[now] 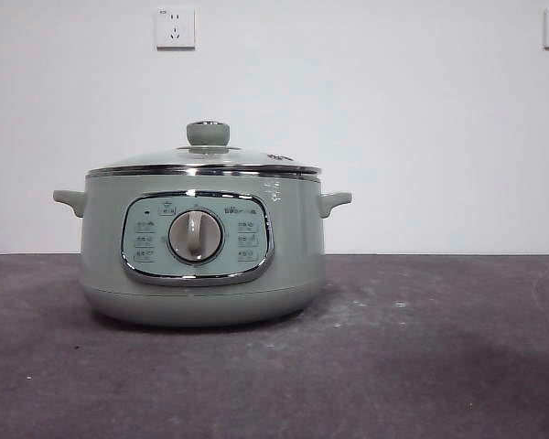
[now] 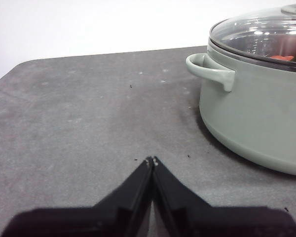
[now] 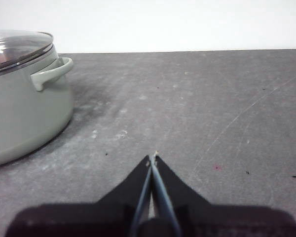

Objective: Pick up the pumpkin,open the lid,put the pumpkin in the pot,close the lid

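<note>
The lid (image 1: 206, 157) sits closed on the pot (image 1: 201, 242), and the pumpkin (image 2: 285, 57) shows red through the glass, so the task looks finished. Left gripper (image 2: 152, 161) and right gripper (image 3: 153, 158) wait aside, jaws pressed together, empty.

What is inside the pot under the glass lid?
Through the lid, the left wrist view shows orange-red with a bit of dark green inside the pot: the pumpkin. Glare and the rim hide most of it.
</note>
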